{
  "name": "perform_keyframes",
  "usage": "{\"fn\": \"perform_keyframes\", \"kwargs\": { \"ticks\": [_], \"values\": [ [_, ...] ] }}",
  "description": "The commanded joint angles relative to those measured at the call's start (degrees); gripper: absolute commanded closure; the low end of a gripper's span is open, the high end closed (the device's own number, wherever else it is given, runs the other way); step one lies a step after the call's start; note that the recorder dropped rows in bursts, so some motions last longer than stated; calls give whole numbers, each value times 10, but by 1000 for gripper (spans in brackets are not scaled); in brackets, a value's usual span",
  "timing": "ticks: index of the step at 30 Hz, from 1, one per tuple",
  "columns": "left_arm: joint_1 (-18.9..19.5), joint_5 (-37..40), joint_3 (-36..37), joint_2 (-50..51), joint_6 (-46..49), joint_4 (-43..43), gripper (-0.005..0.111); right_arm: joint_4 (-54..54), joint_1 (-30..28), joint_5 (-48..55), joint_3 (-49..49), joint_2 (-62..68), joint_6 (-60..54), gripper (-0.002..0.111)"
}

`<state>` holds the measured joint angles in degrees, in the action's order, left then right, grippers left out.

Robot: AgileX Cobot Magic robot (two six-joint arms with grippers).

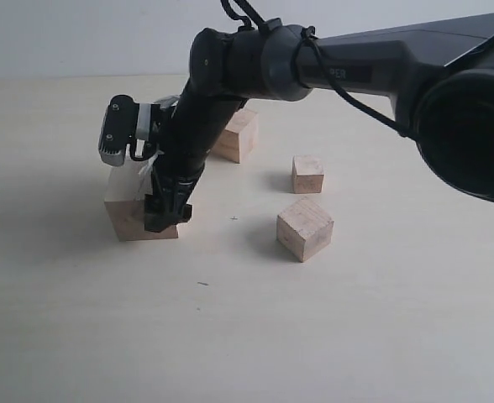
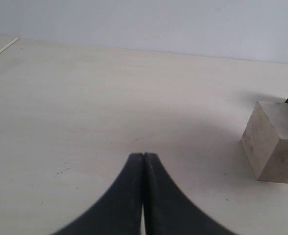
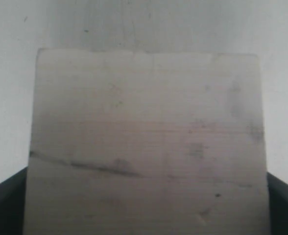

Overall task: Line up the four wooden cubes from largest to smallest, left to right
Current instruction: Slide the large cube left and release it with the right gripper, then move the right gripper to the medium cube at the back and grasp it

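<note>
The largest wooden cube (image 1: 131, 217), pale with dark scuff marks, rests on the table at the left. My right gripper (image 1: 166, 215) reaches across the middle and stands over it. In the right wrist view this cube (image 3: 146, 122) fills the picture, with a black finger at each lower corner, and the right gripper (image 3: 146, 200) is open, not gripping it. Another cube (image 1: 239, 134) lies behind the arm. The smallest cube (image 1: 307, 174) and a mid-sized cube (image 1: 304, 227) lie to the right. My left gripper (image 2: 143, 156) is shut and empty, with the largest cube (image 2: 274, 142) off to one side.
The pale tabletop (image 1: 230, 336) stretches wide in front of the cubes and to the far left. The right arm's dark links (image 1: 356, 63) span the upper right of the exterior view. A pale wall (image 1: 79, 34) bounds the table's back.
</note>
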<state>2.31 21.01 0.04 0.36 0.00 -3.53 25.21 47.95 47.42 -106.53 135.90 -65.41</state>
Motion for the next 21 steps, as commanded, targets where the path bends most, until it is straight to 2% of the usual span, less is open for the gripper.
{"fn": "perform_keyframes", "kwargs": {
  "ticks": [1, 15, 21],
  "values": [
    [-2, -6, 0, -4, 0, 1, 107, -2, -1, -8, -1, -1, 10, 16],
    [-2, -6, 0, -4, 0, 1, 107, 18, -11, -6, -1, -48, 16, 16],
    [-2, -6, 0, -4, 0, 1, 107, 18, -11, 15, -1, -77, 51, 7]
  ]
}}
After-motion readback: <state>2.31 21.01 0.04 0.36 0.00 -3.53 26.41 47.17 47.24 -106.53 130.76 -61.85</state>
